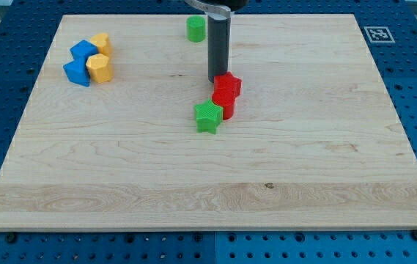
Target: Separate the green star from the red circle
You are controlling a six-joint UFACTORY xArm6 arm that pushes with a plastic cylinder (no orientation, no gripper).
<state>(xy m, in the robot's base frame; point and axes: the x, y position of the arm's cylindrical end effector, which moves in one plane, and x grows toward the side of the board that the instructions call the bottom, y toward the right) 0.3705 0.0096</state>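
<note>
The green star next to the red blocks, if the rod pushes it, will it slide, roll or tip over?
The green star looks low and flat-bottomed, so it would probably slide on the smooth wooden board rather than roll or tip. Its points may make it spin if pushed off-centre. It seems to touch the red circle, so a push through that block would likely move both. My tip sits just behind the red blocks.

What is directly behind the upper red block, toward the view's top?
My tip stands just behind the upper red block, seemingly touching it. The board right behind the rod looks bare.

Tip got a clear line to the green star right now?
Probably not directly: my tip sits just behind the red blocks, which lie between it and the green star. The star's left side looks free.
</note>
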